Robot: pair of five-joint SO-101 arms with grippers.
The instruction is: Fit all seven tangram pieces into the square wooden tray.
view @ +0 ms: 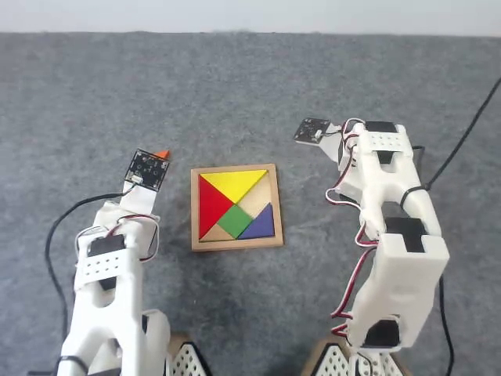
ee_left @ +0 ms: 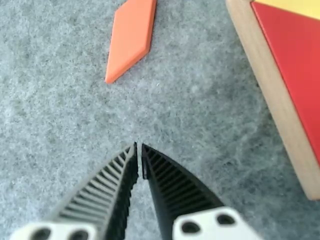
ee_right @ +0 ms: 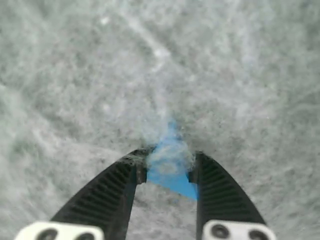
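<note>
High view gives you the square wooden tray [view: 235, 245] lying on the grey felt table cover [view: 94, 86] between your two arms. Four pieces sit in it. A large yellow triangle [view: 233, 182] runs along the far edge, and a large red triangle [view: 211, 205] runs along the side nearer your left arm. A green square [view: 235, 222] stands on its corner in the middle, and a dark blue triangle [view: 261, 225] fills the near corner on your right arm's side. Bare wood shows in the tray beside the yellow triangle on the right arm's side, and in the near corner below the red triangle.

Your left gripper [ee_left: 138, 148] is over bare felt just outside the tray, beside the red triangle's edge. Its fingers are drawn almost together, with only a sliver of gap at the tips and nothing between them. The flat orange parallelogram [ee_left: 131, 37] lies on the felt ahead of those tips, apart from them and outside the tray.

Your right gripper [ee_right: 169, 170] is down at the felt, with its arm well off to the other side of the tray. Its fingers are pinched narrow on a small light blue piece [ee_right: 171, 150], which touches both of them. You cannot make out that piece's full shape.
</note>
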